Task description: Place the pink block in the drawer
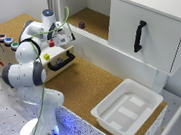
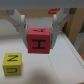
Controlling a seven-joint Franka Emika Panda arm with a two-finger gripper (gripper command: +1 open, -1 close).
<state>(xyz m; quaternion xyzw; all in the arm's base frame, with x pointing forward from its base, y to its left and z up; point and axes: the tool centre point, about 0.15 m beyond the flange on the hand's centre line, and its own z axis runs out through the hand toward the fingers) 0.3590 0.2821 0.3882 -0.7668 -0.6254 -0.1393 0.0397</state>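
The pink block (image 2: 40,42), a small reddish-pink cube with black letters on it, sits between my gripper's (image 2: 40,31) two pale fingers (image 2: 20,22), which are shut on its sides. In the exterior view the gripper (image 1: 52,39) holds the pink block (image 1: 52,43) just above the open drawer (image 1: 64,50), a light plywood drawer with a black bar handle (image 1: 60,63). The drawer belongs to a wooden box (image 1: 0,51) with coloured round buttons on its side. A yellow cube (image 2: 13,62) lies on the drawer floor beside the block; it also shows in the exterior view (image 1: 46,56).
A dark purple cube (image 1: 81,24) lies on the cork surface at the back. A big white cabinet door (image 1: 148,33) with a black handle stands at the exterior view's right. A white plastic tub (image 1: 127,107) sits near the front right edge.
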